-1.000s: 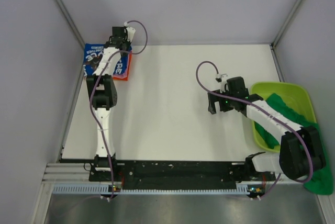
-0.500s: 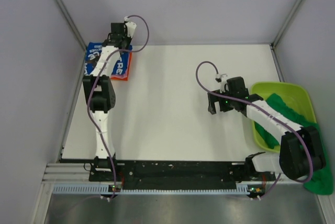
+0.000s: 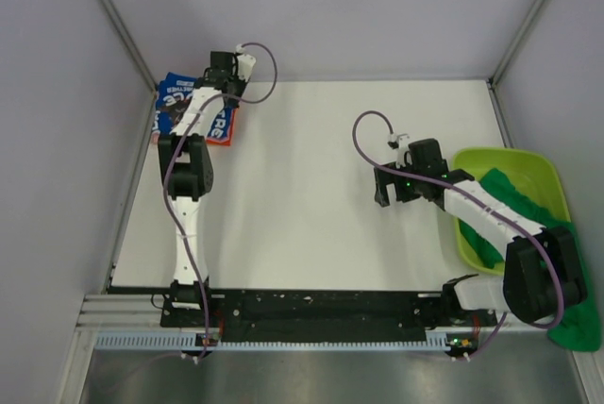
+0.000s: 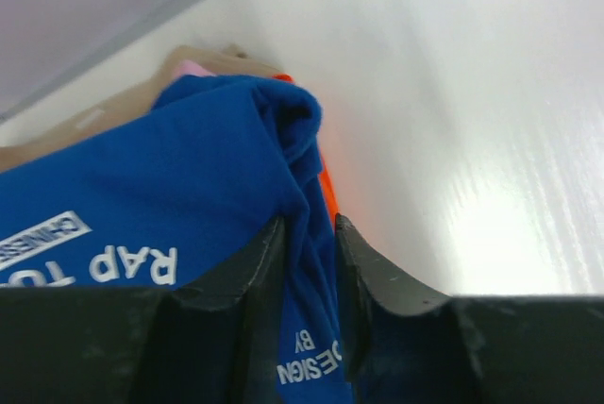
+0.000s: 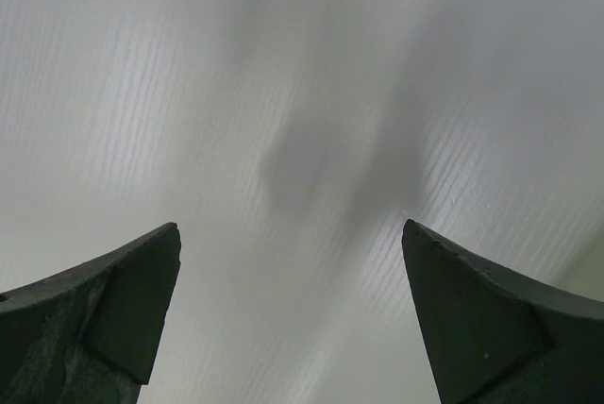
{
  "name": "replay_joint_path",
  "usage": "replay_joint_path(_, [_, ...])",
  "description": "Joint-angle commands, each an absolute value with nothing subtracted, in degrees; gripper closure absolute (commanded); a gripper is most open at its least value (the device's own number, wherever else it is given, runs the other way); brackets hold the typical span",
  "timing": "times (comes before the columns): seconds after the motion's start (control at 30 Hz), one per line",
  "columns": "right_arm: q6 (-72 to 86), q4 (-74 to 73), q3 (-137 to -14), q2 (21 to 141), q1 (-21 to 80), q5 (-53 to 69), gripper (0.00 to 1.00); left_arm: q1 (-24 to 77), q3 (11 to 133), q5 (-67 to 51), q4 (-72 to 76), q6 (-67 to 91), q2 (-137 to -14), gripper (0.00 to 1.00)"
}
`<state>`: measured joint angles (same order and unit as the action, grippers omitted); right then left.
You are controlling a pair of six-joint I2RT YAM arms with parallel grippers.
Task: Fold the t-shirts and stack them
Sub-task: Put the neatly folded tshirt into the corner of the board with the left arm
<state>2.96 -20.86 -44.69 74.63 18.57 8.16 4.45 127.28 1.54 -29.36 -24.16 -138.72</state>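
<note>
The royal blue t-shirt (image 3: 181, 104) with white lettering lies folded in the far left corner of the table, on top of an orange cloth (image 3: 223, 136). My left gripper (image 3: 223, 72) is opening on a fold of the blue shirt (image 4: 189, 168), which runs between its fingers (image 4: 307, 230). A pink sliver (image 4: 194, 68) and a tan layer (image 4: 113, 111) show behind the blue shirt. The green t-shirt (image 3: 521, 204) lies in the tub and hangs over its near right side. My right gripper (image 3: 393, 187) is open and empty above the bare table (image 5: 288, 227).
The lime-green plastic tub (image 3: 472, 160) stands at the table's right edge, beside my right arm. Grey walls close in the left, far and right sides. The left wall runs right beside the shirt stack.
My left gripper has turned and shifted a little to the right, now letting go of the blue shirt, and the shirt has shifted slightly with it. The right arm has not moved.
</note>
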Motion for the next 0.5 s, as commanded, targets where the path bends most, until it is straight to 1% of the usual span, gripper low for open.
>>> replay_joint_path(0.0, [2.2,-20.4,-46.9,74.6,18.0,9.1,0.01,4.8,128.9,-5.8,-33.1,-23.5,-138.4,0.61])
replay_joint_path(0.03, [2.2,-20.4,-47.0,74.5,18.0,9.1,0.01,4.8,128.2,-6.7,-33.1,-23.0,-137.4,0.54])
replay_joint_path(0.2, [2.3,-20.6,-47.3,73.7,18.0,9.4,0.01,5.1,124.0,-8.3,-32.2,-22.3,-130.4,0.28])
replay_joint_path(0.3, [2.5,-20.8,-47.2,72.3,18.0,9.4,0.01,5.7,120.5,-7.2,-32.2,-22.4,-125.4,0.23])
replay_joint_path(0.33, [2.7,-20.9,-47.0,71.8,18.0,9.4,0.01,5.8,119.2,-7.6,-32.5,-22.3,-122.8,0.02])
replay_joint_path(0.47, [3.3,-21.3,-45.9,67.3,18.0,9.3,0.01,6.2,110.0,-12.6,-34.2,-23.0,-113.4,0.01])
